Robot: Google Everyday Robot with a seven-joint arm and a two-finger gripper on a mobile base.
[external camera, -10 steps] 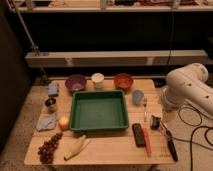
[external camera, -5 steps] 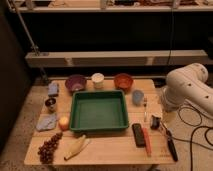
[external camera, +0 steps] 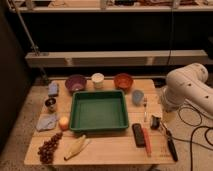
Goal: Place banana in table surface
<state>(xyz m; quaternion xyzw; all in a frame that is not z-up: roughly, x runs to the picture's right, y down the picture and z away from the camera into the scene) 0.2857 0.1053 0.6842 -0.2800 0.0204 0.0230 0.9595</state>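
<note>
The banana lies on the table surface near its front left edge, just in front of the green tray. It is pale yellow-cream and tapered. The white robot arm stands at the table's right side. My gripper hangs well above the table's right edge, far to the right of the banana and apart from it. Nothing shows in the gripper.
A dark red grape cluster and a round fruit lie left of the banana. A purple bowl, white cup and orange bowl stand at the back. A black block, red tool and black tool lie front right.
</note>
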